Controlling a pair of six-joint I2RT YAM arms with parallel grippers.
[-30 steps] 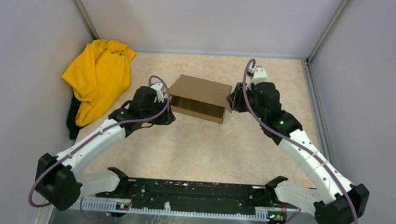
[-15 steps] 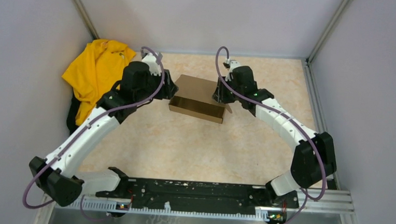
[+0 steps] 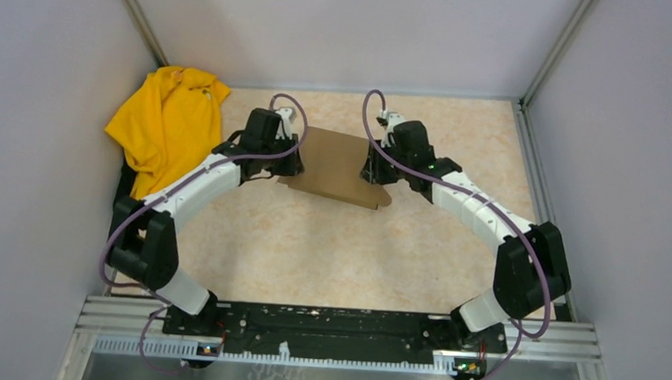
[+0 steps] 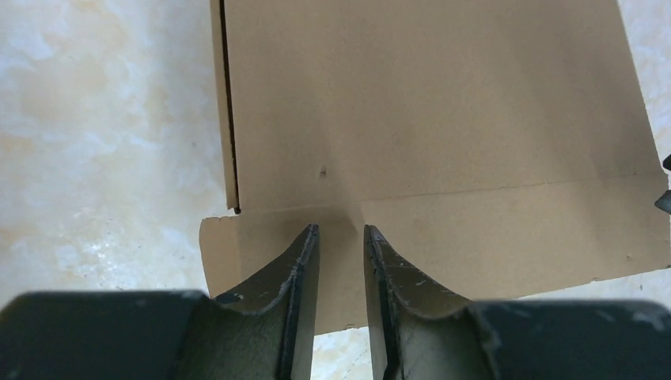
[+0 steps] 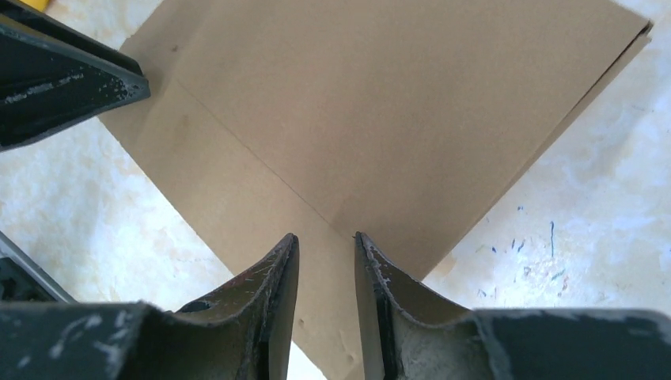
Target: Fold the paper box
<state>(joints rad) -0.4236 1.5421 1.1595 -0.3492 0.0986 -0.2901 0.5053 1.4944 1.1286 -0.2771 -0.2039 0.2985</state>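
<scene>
**Q:** Left pincer, quick?

**A:** My left pincer (image 4: 339,229) was slightly spread, with a narrow slot between the jaws and nothing pinched in it. Its tips sat over the near strip of the paper box (image 4: 427,119), just short of the crease across the cardboard. I couldn't tell whether they touched or hovered.

**Q:** And the right?

**A:** My right pincer (image 5: 324,236) was the same: jaws a sliver apart and gripping nothing. The tips were over the box's near strip, right at a fold line running diagonally away from them. Contact was unclear there too. One dark finger (image 5: 63,87) of my left pincer showed at the box's far corner in that view.

**Q:** Where was the box overall?

**A:** It lay flat and brown between my two pincers, left one at its left edge and right one at its right edge. It was a broad panel with a narrower flap strip toward my bases, and a slit and thin side strip on its left. It rested on the mottled beige table (image 3: 329,251), toward the far middle.

**Q:** Anything else?

**A:** A yellow cloth (image 3: 164,127) was heaped in the far left corner, apart from the box.
</scene>
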